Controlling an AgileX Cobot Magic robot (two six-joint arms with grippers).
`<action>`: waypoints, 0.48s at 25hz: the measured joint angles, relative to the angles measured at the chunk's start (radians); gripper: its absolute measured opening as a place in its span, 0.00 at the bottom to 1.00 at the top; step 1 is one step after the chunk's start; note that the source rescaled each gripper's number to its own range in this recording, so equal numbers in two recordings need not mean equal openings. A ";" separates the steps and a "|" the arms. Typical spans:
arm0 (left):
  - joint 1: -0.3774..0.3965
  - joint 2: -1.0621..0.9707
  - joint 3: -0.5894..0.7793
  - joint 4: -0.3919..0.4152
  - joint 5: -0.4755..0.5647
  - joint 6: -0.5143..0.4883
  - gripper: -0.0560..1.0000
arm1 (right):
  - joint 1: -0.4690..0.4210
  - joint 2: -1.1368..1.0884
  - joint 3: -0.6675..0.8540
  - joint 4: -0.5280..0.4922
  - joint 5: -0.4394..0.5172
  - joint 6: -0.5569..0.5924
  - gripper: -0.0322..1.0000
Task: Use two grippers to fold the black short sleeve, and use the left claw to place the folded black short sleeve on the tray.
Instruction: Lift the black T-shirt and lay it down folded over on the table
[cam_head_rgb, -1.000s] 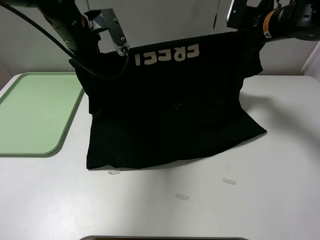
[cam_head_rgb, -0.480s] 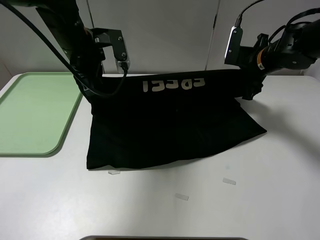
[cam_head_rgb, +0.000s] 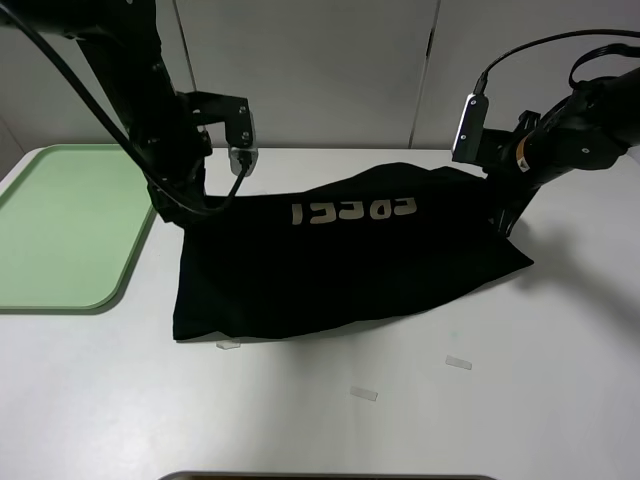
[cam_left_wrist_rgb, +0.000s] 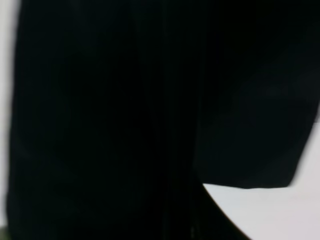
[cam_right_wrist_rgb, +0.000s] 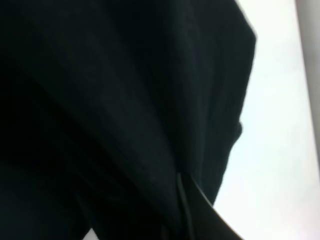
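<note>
The black short sleeve (cam_head_rgb: 340, 265) lies on the white table, its back half held up so the pale lettering (cam_head_rgb: 353, 210) faces up, reversed. My left gripper (cam_head_rgb: 182, 205) is held up at the shirt's left fold corner and seems shut on the cloth. My right gripper (cam_head_rgb: 503, 215) is well above the table at the right corner and also seems shut on cloth. The fingertips are buried in fabric. Black cloth fills the left wrist view (cam_left_wrist_rgb: 125, 100) and the right wrist view (cam_right_wrist_rgb: 100, 100). The mint-green tray (cam_head_rgb: 60, 230) sits at the left, apart from the shirt.
Small clear tape scraps lie on the table in front of the shirt (cam_head_rgb: 364, 394) (cam_head_rgb: 458, 363) (cam_head_rgb: 228, 346). A dark edge (cam_head_rgb: 330, 477) shows at the table's front. A grey panelled wall stands behind.
Both grippers have come down and forward with the shirt's raised edge. The hanging half with the lettering is still held up above the lower half.
</note>
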 joint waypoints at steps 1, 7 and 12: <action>0.000 0.000 0.016 -0.012 0.000 0.000 0.05 | 0.000 0.000 0.000 0.014 0.006 -0.004 0.03; 0.000 0.000 0.104 -0.101 -0.004 0.035 0.05 | 0.002 -0.001 0.001 0.164 0.079 -0.107 0.03; 0.000 0.000 0.118 -0.132 0.000 0.074 0.05 | 0.002 -0.001 0.001 0.340 0.182 -0.260 0.03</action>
